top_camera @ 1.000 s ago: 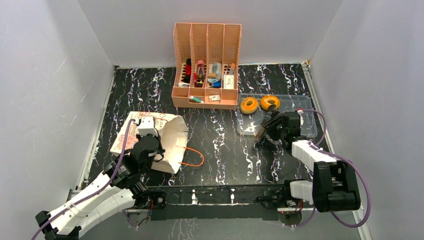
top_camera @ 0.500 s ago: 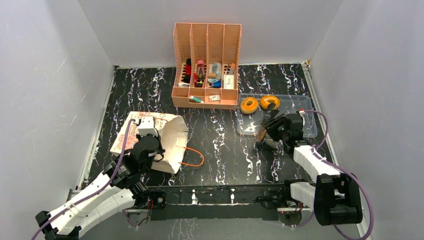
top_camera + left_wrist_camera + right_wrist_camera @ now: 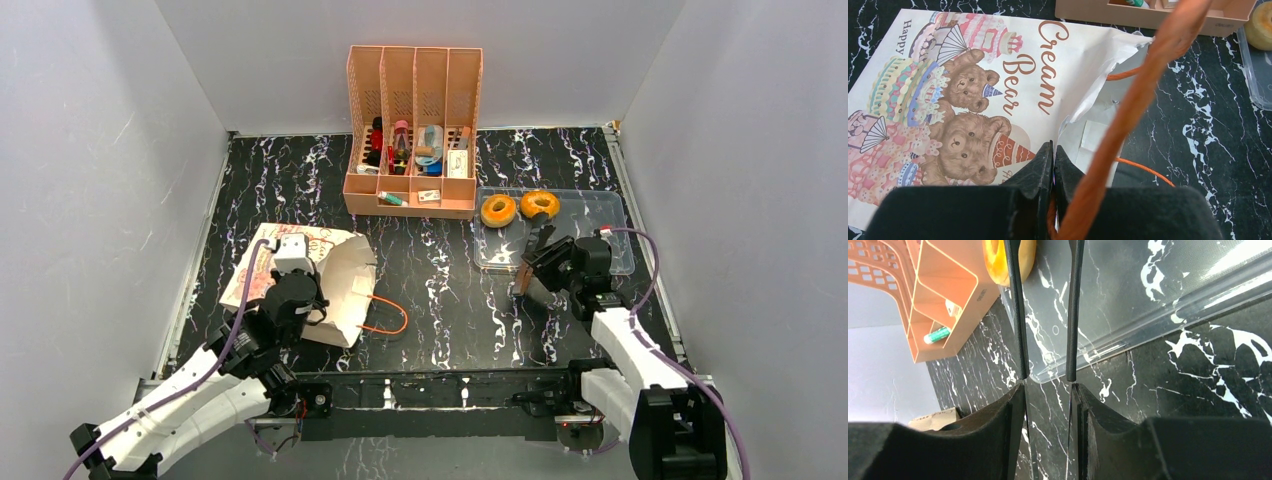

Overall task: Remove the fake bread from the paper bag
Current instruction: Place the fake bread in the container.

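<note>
Two rings [image 3: 498,210] [image 3: 540,205] of bread lie side by side at the far left end of the tray [image 3: 600,215], on the right of the table [image 3: 440,270] just in front of the rack [image 3: 415,120]. No other bread shows. The bag [image 3: 345,270] lies on its side on the left of the table, printed face up and mouth gaping toward the middle; its inside looks empty. The left arm [image 3: 190,400] stretches from the near left corner up and inward, elbow low, wrist bent down over the near edge of the bag. The left claw [image 3: 1053,150] is clamped tight on one orange handle [image 3: 1128,115], which runs taut up past the wrist camera. The other handle [image 3: 385,315] lies looped on the table beside the mouth. The right arm [image 3: 625,340] rises from its base and leans forward and left, with the wrist tipped down. The right claw [image 3: 528,258] hangs over the near left corner of the tray, pointing toward the rings. Its jaws stand partly apart, with tray and table showing through the gap, and it grips a pair of black-tipped tongs.
</note>
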{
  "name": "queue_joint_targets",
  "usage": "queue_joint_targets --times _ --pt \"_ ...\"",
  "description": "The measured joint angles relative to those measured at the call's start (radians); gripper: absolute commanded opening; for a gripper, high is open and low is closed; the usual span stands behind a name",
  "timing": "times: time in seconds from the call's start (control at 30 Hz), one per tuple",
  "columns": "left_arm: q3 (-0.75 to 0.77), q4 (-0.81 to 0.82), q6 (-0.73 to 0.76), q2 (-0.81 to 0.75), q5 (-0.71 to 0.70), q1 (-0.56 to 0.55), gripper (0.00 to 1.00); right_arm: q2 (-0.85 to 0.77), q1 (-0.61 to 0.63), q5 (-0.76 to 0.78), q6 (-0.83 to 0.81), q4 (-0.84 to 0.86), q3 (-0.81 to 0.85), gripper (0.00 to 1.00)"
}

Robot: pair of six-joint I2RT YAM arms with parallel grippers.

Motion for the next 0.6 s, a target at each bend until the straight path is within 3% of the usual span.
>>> queue_joint_targets --times 0.4,0.6 --pt "0.014 -0.021 0.024 -0.038 0.054 0.000 0.00 -0.172 0.013 -0.100 -0.072 -0.110 -0.003 0.32" --pt "0.014 -0.003 0.082 -0.048 0.147 0.000 0.00 -0.186 0.160 -0.116 -0.100 -0.130 -0.001 0.31"
